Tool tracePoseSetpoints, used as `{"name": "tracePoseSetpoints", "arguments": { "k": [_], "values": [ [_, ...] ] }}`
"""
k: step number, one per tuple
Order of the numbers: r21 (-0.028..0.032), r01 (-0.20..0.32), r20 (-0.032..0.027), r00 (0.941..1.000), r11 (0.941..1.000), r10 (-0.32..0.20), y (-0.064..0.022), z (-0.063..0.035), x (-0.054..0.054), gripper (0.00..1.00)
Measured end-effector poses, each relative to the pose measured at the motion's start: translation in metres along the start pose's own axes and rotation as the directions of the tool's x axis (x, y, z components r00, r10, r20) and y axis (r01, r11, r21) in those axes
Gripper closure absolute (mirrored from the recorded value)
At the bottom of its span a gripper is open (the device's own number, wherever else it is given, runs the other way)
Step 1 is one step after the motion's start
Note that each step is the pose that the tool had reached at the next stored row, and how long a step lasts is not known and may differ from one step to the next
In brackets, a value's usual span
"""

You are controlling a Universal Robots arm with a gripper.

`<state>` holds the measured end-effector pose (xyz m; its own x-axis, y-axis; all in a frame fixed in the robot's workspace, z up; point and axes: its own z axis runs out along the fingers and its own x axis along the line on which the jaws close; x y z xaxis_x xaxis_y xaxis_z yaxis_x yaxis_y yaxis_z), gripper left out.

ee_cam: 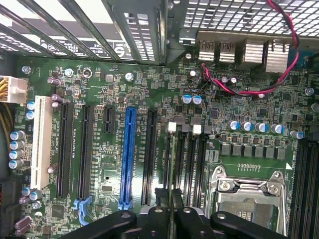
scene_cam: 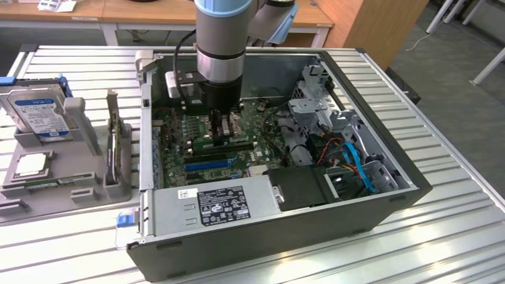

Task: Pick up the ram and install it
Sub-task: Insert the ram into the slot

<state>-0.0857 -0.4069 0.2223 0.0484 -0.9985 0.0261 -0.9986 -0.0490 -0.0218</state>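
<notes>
Wrist view, end effector (ee_cam: 171, 213) pinching ram (ee_cam: 171, 164), edge-on, lower end hidden

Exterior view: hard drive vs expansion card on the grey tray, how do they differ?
The hard drive is a silver box with a blue label; the expansion card is a thin board seen edge-on. The hard drive leans back; the expansion card stands upright. Both sit in the grey tray outside the computer case.
</notes>
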Motion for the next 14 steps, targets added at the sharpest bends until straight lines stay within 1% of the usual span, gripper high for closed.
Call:
{"name": "tracePoseSetpoints", "arguments": {
  "k": [14],
  "values": [
    [-0.0006,-0.018,-0.0005,0.9998,0.9998,0.018,0.0,0.0,0.0,0.87]
  ]
}}
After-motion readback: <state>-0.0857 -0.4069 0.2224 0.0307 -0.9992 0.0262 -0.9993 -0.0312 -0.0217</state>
